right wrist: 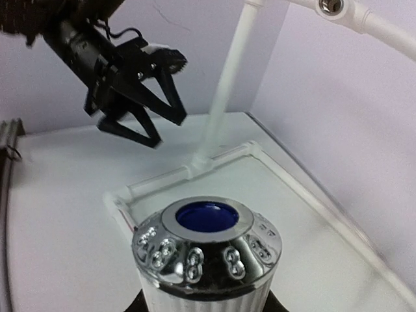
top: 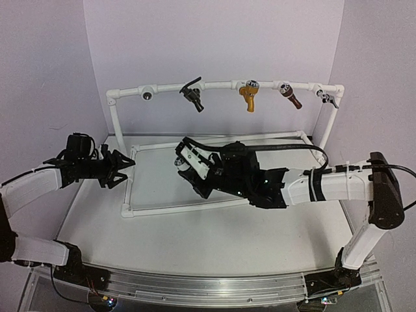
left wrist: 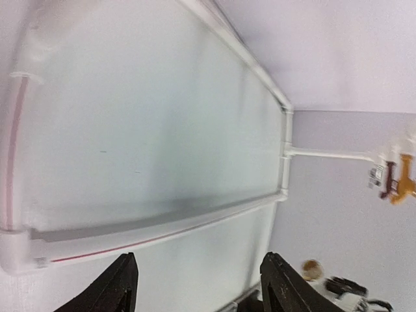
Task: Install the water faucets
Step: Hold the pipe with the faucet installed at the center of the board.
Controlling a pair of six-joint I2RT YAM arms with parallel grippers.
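White plastic faucet (top: 186, 158) in right gripper (top: 195, 172), black faucet (top: 192, 93) on pipe frame (top: 127, 182)

Item 1, white faucet: clamped in the right gripper over the floor rectangle of the pipe frame, left of its middle. From the right wrist, its ribbed white body rises out of the jaws to a chrome collar with a blue-lined opening on top.

Item 2, black faucet: seated on the frame's top rail, left of centre, thin lever handle tilted up to the right.

Item 3, left gripper (top: 120, 168): jaws spread wide, nothing between them, just outside the frame's left floor rail and pointing in toward it.

Item 4, empty socket (top: 148, 95): on the top rail between the left corner and the black faucet; its round mouth faces forward.

Item 5, gold tap (top: 249, 95): top rail, centre, hanging downward.

Item 6, brown tap (top: 291, 95): top rail, right of the gold tap, angled down to the right.

Item 7, small grey tap (top: 329, 97): top rail, just beside the right corner.

Item 8, table (top: 195, 240): white surface carrying the frame
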